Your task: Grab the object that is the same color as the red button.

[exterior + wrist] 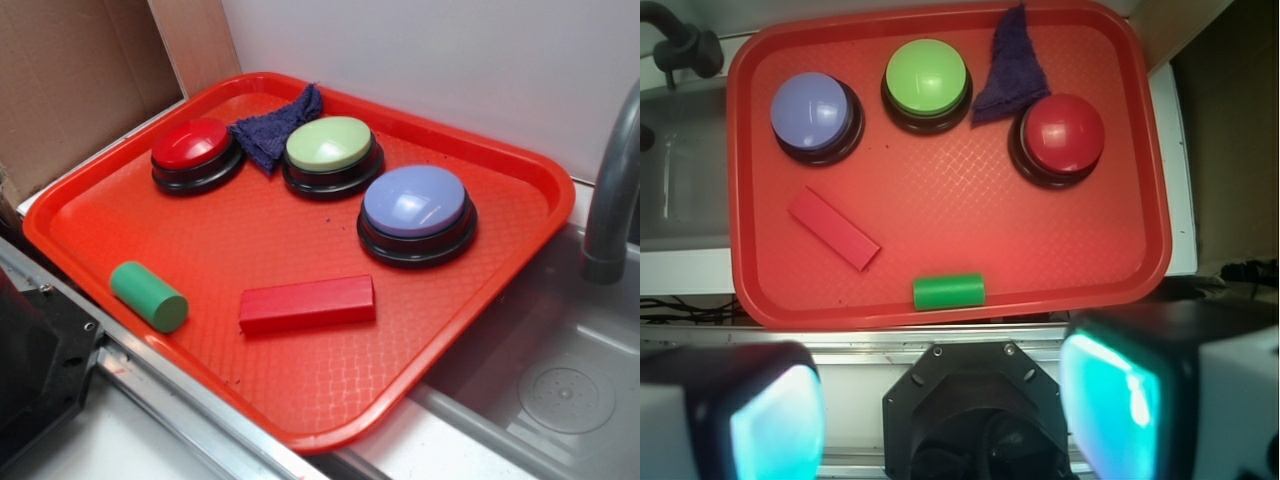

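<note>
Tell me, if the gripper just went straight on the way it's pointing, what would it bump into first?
Probably the red tray, close to its near edge, by the green cylinder. Depth is hard to judge.

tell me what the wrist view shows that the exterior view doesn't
Only the wrist view shows the gripper, its fingers wide apart and holding nothing, above the tray's near edge. Only the exterior view shows the cardboard behind the tray. Both show the orange-red tray, red button, green button, lavender button, blue cloth, green cylinder and red block.
</note>
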`<state>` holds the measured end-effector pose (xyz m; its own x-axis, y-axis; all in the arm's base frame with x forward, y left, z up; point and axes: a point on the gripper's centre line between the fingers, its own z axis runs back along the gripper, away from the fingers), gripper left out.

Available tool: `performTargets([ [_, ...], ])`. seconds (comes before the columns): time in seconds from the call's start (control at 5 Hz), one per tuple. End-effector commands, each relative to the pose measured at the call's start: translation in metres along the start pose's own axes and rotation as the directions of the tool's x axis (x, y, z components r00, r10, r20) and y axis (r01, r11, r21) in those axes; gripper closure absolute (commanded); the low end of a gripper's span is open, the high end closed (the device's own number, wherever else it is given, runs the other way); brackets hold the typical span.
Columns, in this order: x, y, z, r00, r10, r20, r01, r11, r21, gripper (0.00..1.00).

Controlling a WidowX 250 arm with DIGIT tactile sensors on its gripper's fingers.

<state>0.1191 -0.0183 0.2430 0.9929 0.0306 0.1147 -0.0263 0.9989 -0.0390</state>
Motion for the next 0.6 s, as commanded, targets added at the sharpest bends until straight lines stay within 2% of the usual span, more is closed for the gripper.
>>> performTargets([
  [0.0, 0.000, 0.000, 0.000, 1.000, 0.000, 0.000, 0.000, 1.000, 0.000, 0.00],
  [0.2, 0.023, -0.027, -0.033, 0.987, -0.157, 0.046, 0.157, 0.988, -0.010, 0.00],
  [0.4, 0.030, -0.044, -0.062, 0.978, -0.177, 0.111, 0.180, 0.984, -0.014, 0.00],
])
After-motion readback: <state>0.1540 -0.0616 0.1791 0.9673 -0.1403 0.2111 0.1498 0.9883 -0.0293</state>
